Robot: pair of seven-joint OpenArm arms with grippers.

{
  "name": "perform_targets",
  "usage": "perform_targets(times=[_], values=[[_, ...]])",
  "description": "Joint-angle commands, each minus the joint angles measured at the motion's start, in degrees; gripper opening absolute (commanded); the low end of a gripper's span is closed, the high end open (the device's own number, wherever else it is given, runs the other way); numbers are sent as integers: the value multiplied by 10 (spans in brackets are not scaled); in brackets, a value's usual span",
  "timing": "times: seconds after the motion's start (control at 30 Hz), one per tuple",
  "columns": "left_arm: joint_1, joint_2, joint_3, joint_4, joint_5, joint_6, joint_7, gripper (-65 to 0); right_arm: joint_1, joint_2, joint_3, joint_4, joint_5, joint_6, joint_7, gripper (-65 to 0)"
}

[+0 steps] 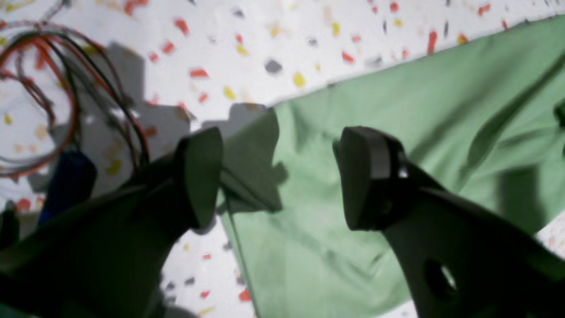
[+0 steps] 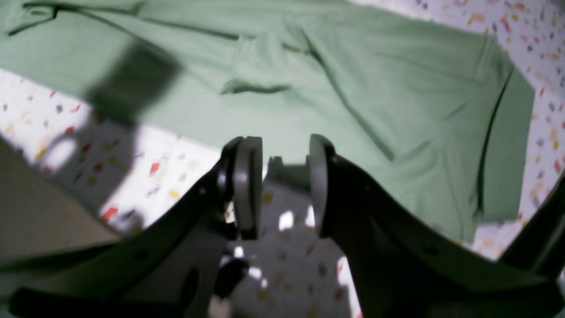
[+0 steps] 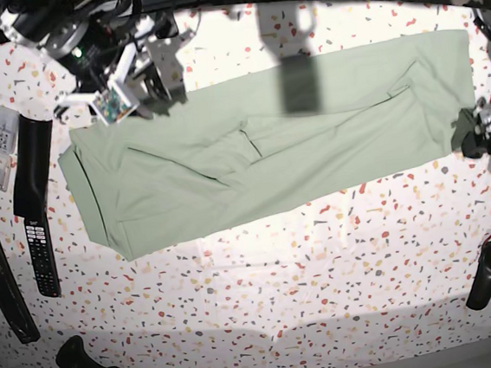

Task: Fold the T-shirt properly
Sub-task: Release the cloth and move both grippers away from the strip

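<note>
Smoothly, thin sage T-shirt (image 3: 311, 143) lies long, creased.

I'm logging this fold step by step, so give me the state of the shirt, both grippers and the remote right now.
T-shirt: folded lengthwise into a long band, flat on the table, some creases.
Left gripper: open, straddling a corner of the shirt, not gripping.
Right gripper: part open, empty, at the shirt's edge.
Remote: lying flat, apart from the shirt.

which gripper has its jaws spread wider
The left gripper, jaws wide apart over the T-shirt corner; the right gripper shows a narrower gap.
</note>
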Motion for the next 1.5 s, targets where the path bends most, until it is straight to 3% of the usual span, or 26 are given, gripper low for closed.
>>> perform_targets(times=[0.0, 0.1, 0.2, 0.43, 0.5, 0.53, 0.67, 0.9, 0.97, 1.13, 1.23, 1.33, 1.4, 1.47], values=[[0, -14, -5, 8, -5, -2, -14, -263, -14, -1, 2, 13, 4, 0, 10, -470], [21, -17, -5, 7, -4, -2, -21, -263, -55, -2, 2, 13, 1, 0, 6, -475], [37, -26, -5, 1, -4, -2, -31, -263, -89, -2, 2, 13, -19, 0, 6, -525], [39, -31, -17, -93, -26, 0, -45, -263, -110, -2, 3, 13, -4, -2, 3, -525], [39, -28, -34, -123, -57, -8, -41, -263, -106, -4, 14, 13, -4, -41, 5, -525], [39, -26, -44, -134, -70, -20, -40, -263, -105, -7, 25, 13, -4, -55, 5, -525], [44, -23, -76, -158, -129, -74, -35, -263, -74, -31, 106, 13, 9, -60, 19, -525], [44, -22, -76, -159, -126, -97, -41, -263, -3, -59, 276, 11, 112, -57, -3, -525], [43, -22, -76, -159, -134, -97, -41, -263, -2, -59, 317, -4, 159, -47, -7, -525], [43, -10, -75, -159, -150, -123, -37, -263, -2, -61, 347, -29, 295, 38, -37, -525], [43, 13, -75, -159, -142, -129, -14, -263, 2, -62, 340, -29, 306, 39, -38, -525], [43, 28, -75, -159, -49, -130, -61, -263, 7, -62, 339, -29, 304, 39, -48, -525], [43, 28, -75, -159, -8, -99, -87, -263, 7, -62, 339, -29, 305, 39, -49, -525], [43, 29, -75, -159, -5, -94, -77, -263, 7, -62, 339, -29, 304, 39, -49, -525]])
